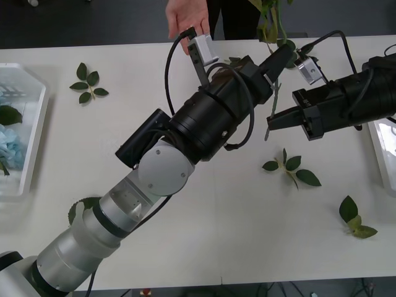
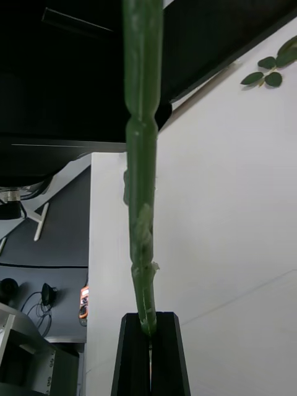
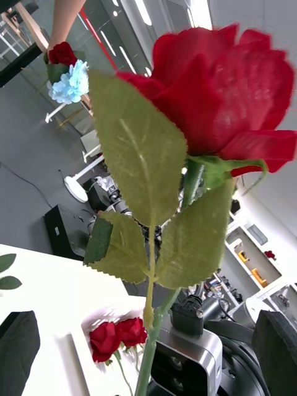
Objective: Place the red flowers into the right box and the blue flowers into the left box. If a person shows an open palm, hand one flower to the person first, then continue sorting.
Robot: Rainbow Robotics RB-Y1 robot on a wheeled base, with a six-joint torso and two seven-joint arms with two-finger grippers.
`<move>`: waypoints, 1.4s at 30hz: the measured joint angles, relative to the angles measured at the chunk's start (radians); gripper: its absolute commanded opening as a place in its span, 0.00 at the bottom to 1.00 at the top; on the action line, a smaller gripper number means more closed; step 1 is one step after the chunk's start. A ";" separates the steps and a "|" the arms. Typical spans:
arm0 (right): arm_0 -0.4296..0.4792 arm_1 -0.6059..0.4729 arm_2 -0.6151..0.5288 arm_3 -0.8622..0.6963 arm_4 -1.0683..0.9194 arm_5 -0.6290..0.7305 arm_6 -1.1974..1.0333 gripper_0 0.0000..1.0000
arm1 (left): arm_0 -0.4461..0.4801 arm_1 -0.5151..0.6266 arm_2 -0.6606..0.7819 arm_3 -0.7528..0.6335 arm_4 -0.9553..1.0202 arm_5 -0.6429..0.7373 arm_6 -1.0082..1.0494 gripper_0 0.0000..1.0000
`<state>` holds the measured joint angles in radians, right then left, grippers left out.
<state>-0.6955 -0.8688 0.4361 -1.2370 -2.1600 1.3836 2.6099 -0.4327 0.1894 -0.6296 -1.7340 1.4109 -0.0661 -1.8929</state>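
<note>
The red flower (image 3: 223, 93) has a deep red bloom of soft, folded petals, and below it are wide matte leaves with fine saw-tooth edges and pale veins. Its stem (image 2: 141, 185) is thin, green and plastic, with small thick joints along it.

The right gripper (image 2: 150, 328) comes in from the right side over the table (image 1: 204, 235). Its two flat black fingers are pressed together on the lower part of this stem, so the rose stands upright over the far half of the table. The left arm reaches in a long diagonal from the near left corner, and the left gripper (image 1: 279, 57) is just beside the same stem, higher up. Its fingers (image 3: 275, 346) are spread wide apart and hold nothing.

A person's hand (image 1: 185, 18) hangs at the far edge of the table, near the left wrist. The palm is open.

The left box (image 1: 34, 142), a white tray with a raised rim, lies at the left edge with pale blue flowers (image 1: 9, 145) inside. The right box (image 1: 383, 154) is at the right edge, and two red roses (image 3: 114, 337) lie in it.

Loose leaf sprigs (image 1: 291, 168) lie flat on the smooth white table. The near middle of the table is open.
</note>
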 measured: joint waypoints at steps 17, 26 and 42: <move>-0.032 0.018 -0.099 0.089 0.226 -0.461 -0.013 0.00 | 0.007 0.310 0.385 -0.096 0.140 0.645 0.000 1.00; -0.225 0.162 -0.099 0.267 0.249 -0.589 -0.005 0.00 | 0.182 0.333 0.718 -0.360 0.115 1.129 0.000 1.00; -0.448 0.332 -0.099 0.453 0.311 -0.715 0.100 0.00 | 0.510 0.710 0.795 -0.418 0.616 1.113 -0.713 1.00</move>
<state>-1.1439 -0.5364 0.3370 -0.7839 -1.8494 0.6685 2.7097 0.0770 0.8997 0.1651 -2.1518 2.0271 1.0468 -2.6060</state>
